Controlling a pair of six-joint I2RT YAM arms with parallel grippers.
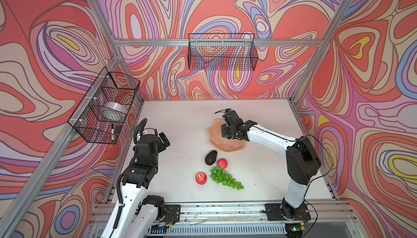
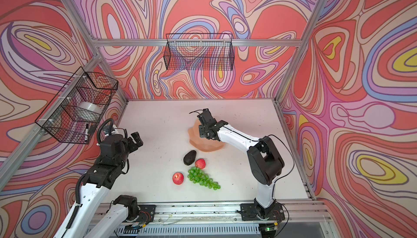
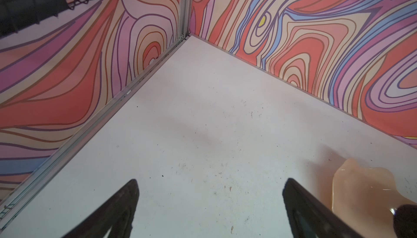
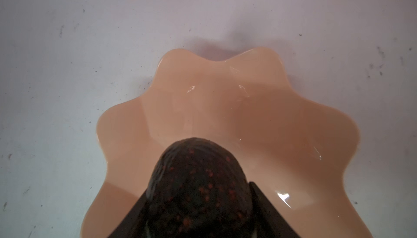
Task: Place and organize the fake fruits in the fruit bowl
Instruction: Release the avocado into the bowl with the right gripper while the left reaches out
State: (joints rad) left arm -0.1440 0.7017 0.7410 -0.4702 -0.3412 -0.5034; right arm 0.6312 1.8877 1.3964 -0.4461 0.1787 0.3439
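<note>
Cannot read the print on the marker point(image 1: 112, 132) in the side wire basket point(image 1: 106, 108) at 9 o'clock: too small. Over the fruit bowl point(image 1: 222, 146), just past table centre toward 12 o'clock: right gripper point(image 4: 198, 188) clamped on a speckled dark avocado point(image 4: 198, 164), a finger against each flank; cannot tell whether resting in the bowl or held clear. At 9 o'clock of the bowl, well apart: left gripper point(image 3: 211, 180) spread wide, holding nothing, above bare table point(image 1: 180, 122). Near the bowl's 7 o'clock rim: second avocado point(image 1: 211, 157), just beside an apple point(image 1: 222, 163); grapes point(image 1: 223, 178) at that apple's 6 o'clock; another apple point(image 1: 201, 178) at the grapes' 9 o'clock. Open, scuffed white table from 10 through 12 o'clock and along 3 o'clock, edged by aluminium rails point(image 3: 108, 115). Swirled red, pink and lilac walls point(image 1: 225, 7) on three sides; second wire basket point(image 1: 222, 52) on the 12 o'clock wall.
</note>
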